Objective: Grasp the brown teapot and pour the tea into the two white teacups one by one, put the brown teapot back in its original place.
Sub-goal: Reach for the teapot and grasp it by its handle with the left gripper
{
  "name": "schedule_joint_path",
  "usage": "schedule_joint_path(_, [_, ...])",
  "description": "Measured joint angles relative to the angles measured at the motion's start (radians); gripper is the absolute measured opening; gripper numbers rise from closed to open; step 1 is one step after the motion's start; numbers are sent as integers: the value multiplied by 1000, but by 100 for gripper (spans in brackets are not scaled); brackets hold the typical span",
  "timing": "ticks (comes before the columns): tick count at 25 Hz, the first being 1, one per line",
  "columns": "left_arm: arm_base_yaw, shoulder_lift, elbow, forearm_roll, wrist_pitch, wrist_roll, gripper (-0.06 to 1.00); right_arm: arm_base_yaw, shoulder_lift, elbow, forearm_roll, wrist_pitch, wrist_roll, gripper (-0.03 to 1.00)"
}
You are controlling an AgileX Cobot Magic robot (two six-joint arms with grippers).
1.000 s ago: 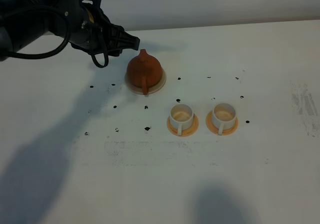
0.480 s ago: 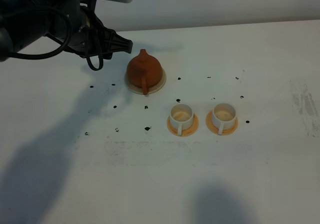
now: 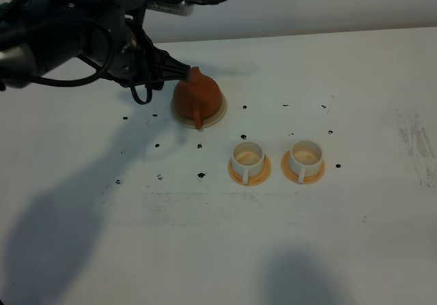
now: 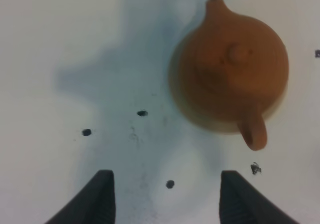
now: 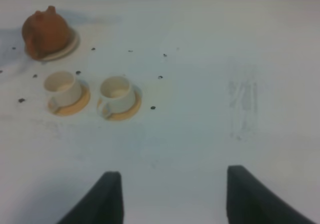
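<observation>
- My left gripper [image 4: 166,184] has moved in close beside the small round reddish-brown clay teapot [image 3: 196,95], jaws spread wide.
- The teapot sits on its round cream flat saucer [image 3: 220,113].
- My right gripper [image 5: 173,179] is spread too, well apart from the teapot.

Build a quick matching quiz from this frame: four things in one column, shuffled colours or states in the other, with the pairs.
Things:
1. teapot
2. teacup saucers
3. teapot's saucer
4. left gripper

Colour or state:
A. cream
B. open, nothing between the fingers
C. reddish-brown
D. orange

Pairs: 1-C, 2-D, 3-A, 4-B
</observation>
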Motion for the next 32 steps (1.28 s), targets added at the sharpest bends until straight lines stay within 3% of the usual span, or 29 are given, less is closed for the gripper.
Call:
schedule_joint_path(8, [-17, 43, 0, 10, 13, -27, 45, 0, -5, 25, 9, 61, 2, 46])
schedule_joint_path(24, [-17, 46, 0, 16, 11, -54, 45, -5, -5, 25, 14, 60, 3, 46])
schedule_joint_path(32, [-17, 46, 0, 0, -1, -55, 45, -155, -5, 25, 19, 60, 3, 46])
